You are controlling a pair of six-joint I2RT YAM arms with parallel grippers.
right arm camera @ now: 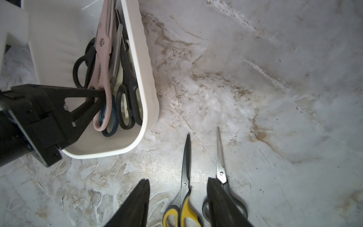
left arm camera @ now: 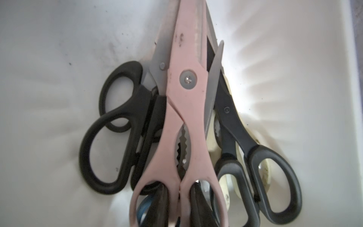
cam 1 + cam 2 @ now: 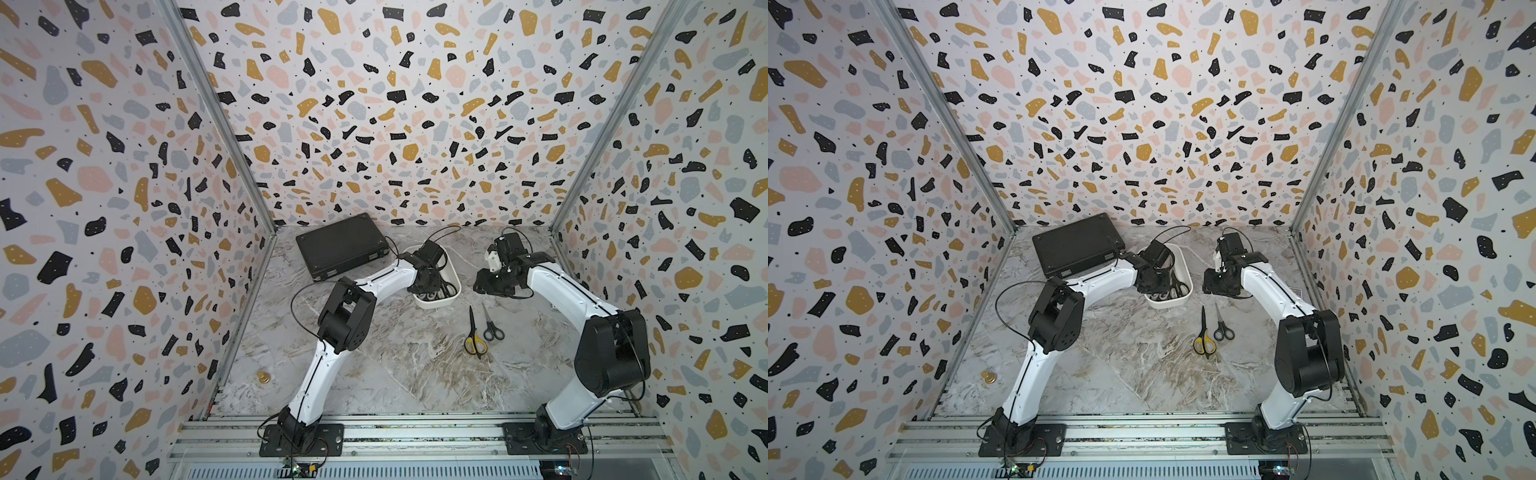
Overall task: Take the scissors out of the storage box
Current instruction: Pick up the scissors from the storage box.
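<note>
Marble tabletop (image 1: 255,88): left pincer (image 1: 101,96) clamped on pink scissors (image 2: 182,110) in white storage box (image 1: 145,82); right pincer (image 1: 177,204) apart.

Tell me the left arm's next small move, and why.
Probably finish closing, then lift straight up. The left gripper is down in the storage box with its fingertips at a handle loop of the pink scissors, which lie on top of the pile, so they should come free first.
</note>
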